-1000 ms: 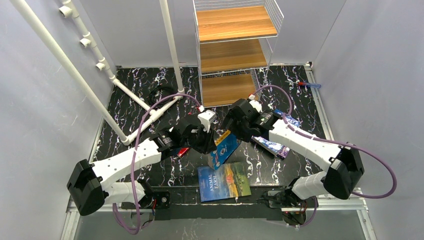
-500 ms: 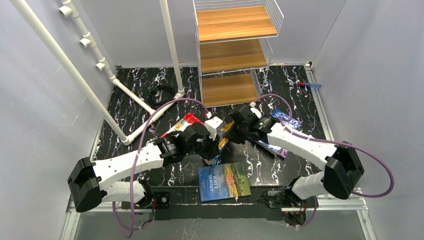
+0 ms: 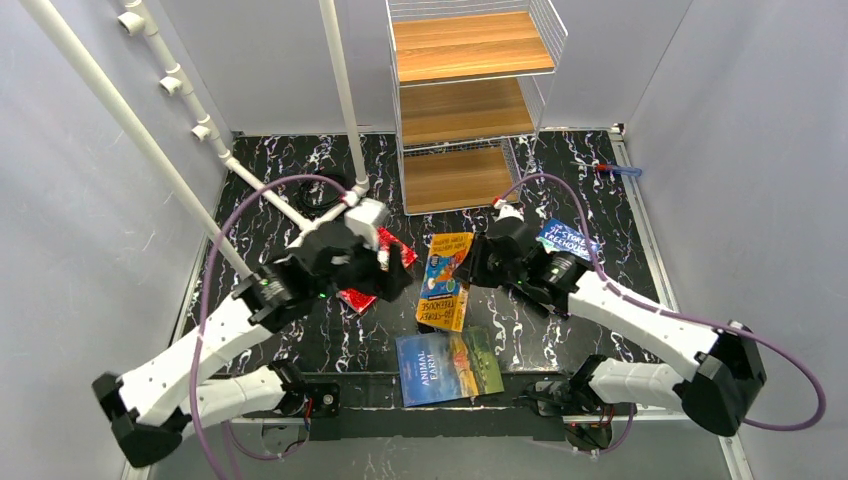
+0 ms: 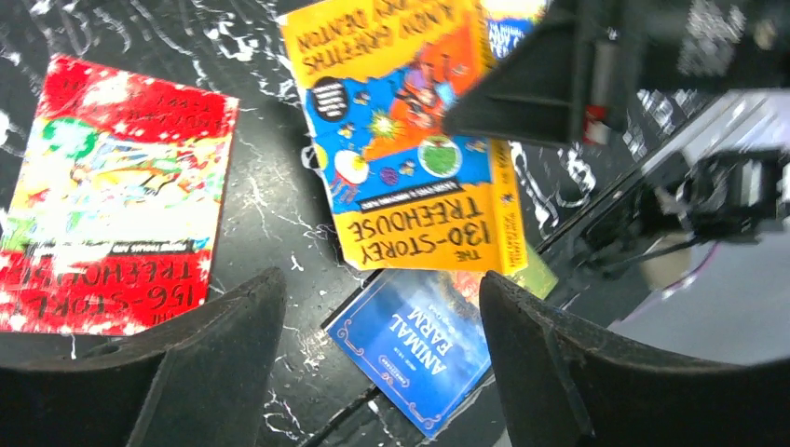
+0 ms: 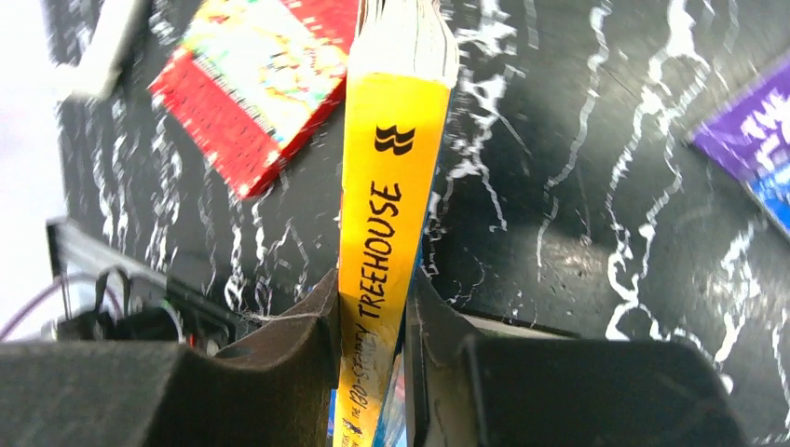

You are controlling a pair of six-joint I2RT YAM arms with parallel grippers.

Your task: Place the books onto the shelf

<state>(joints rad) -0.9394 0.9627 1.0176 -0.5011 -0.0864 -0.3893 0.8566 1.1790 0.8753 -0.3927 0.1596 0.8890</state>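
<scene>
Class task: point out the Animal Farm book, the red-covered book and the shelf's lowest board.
Animal Farm book (image 3: pixel 447 366): top external view, middle of its cover.
red-covered book (image 4: pixel 112 196): left wrist view, middle of its cover.
shelf's lowest board (image 3: pixel 455 178): top external view, middle of the wood.

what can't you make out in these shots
- Red book: top view, left arm covers most of it.
- Purple book: top view, right arm covers part; right wrist view, frame edge cuts it off.
- Animal Farm: left wrist view, yellow book in the right hand overlaps it.
</scene>
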